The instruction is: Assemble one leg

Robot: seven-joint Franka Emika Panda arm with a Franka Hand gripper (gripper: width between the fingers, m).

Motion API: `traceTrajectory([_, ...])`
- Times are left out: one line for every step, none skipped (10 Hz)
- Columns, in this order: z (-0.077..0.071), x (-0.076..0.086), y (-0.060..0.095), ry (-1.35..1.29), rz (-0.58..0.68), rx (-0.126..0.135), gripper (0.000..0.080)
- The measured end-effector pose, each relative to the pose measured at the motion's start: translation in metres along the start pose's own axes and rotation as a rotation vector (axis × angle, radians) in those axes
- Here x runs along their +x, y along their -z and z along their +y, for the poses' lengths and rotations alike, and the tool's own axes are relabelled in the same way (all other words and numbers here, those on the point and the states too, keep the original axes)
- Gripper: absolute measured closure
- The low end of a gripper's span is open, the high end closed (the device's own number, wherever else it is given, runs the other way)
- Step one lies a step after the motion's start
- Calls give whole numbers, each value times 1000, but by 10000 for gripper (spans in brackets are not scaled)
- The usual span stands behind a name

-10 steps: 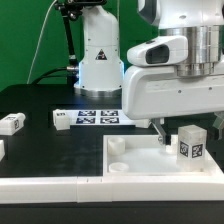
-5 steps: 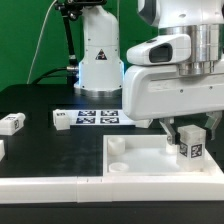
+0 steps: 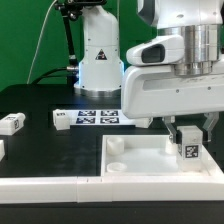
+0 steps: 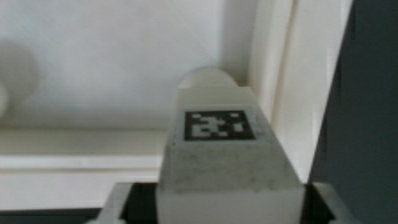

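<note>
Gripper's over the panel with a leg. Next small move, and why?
Probably a short further descent with a slight turn, seating the leg into the panel. The gripper looks shut on the leg, which stands upright at the panel's corner on the exterior view's right. The wrist view shows the leg between the fingers over the white panel. Whether its base is already in a socket is hidden.

tool [image 3: 190, 135] closed around leg [image 3: 190, 148], now gripping

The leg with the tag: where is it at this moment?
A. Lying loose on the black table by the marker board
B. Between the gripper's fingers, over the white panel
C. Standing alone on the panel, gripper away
B: the leg sits between the fingers of the gripper, over the white panel.
</note>
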State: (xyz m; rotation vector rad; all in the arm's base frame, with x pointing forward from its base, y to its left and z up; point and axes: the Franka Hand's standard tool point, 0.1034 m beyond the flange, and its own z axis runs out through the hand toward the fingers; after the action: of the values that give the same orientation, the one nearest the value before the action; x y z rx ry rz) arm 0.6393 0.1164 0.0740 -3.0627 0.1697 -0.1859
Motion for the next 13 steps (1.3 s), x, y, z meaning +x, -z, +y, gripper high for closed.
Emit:
traceTrajectory([0,-2,0,-151,7,-1,509])
traceTrajectory([1,-2,0,-288,22,1,509])
traceTrajectory([1,-2,-1,-383,41,7,509])
traceTrajectory([2,-3,-1,-536,47,9,508])
traceTrajectory([3,-3,0,-658,45,9,508])
traceTrajectory([2,-5,0,-780,35,15,505])
traceTrajectory([1,-6,0,-958,29,10,505])
traceTrajectory([1,-6,0,-1000,33,8,505])
traceTrajectory([1,-6,0,-1039,34,8,505])
traceTrajectory([1,-7,0,-1135,28,13,505])
traceTrajectory([1,-7,0,-1152,27,14,505])
traceTrajectory([1,-7,-1,-1132,27,13,505])
traceTrajectory([1,-7,-1,-1081,27,12,303])
